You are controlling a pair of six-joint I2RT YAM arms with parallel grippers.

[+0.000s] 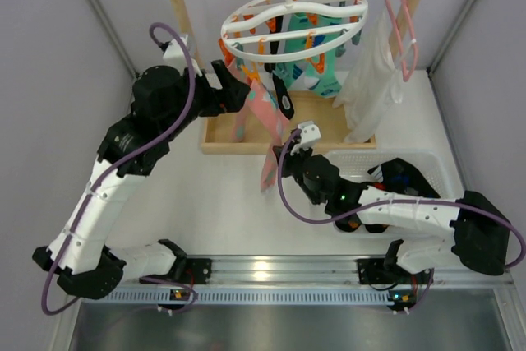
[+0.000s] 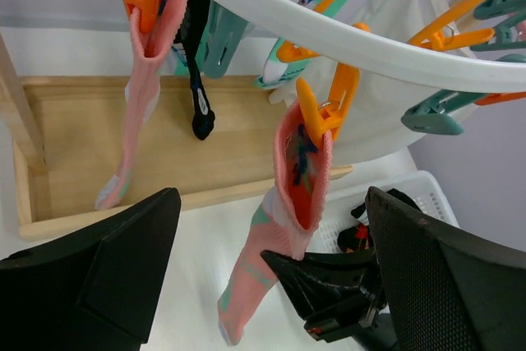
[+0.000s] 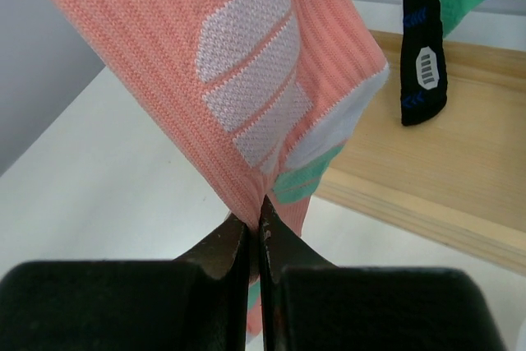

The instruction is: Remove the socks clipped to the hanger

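Top view: left gripper (image 1: 238, 86) spread wide and empty at the rim of the round white hanger (image 1: 263, 57). Right gripper (image 1: 281, 156) pinched shut on a pink sock (image 1: 268, 172), bare table (image 1: 205, 195) to its left. Teal socks (image 1: 316, 71), perhaps two.
Left wrist: two pink, one black sock (image 2: 196, 55).
Right wrist: wooden tray (image 3: 444, 195) right of jaws.

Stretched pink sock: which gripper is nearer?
Right. Right gripper is shut on the lower part of the sock. Left gripper is open up by its clipped top at the hanger, not touching.
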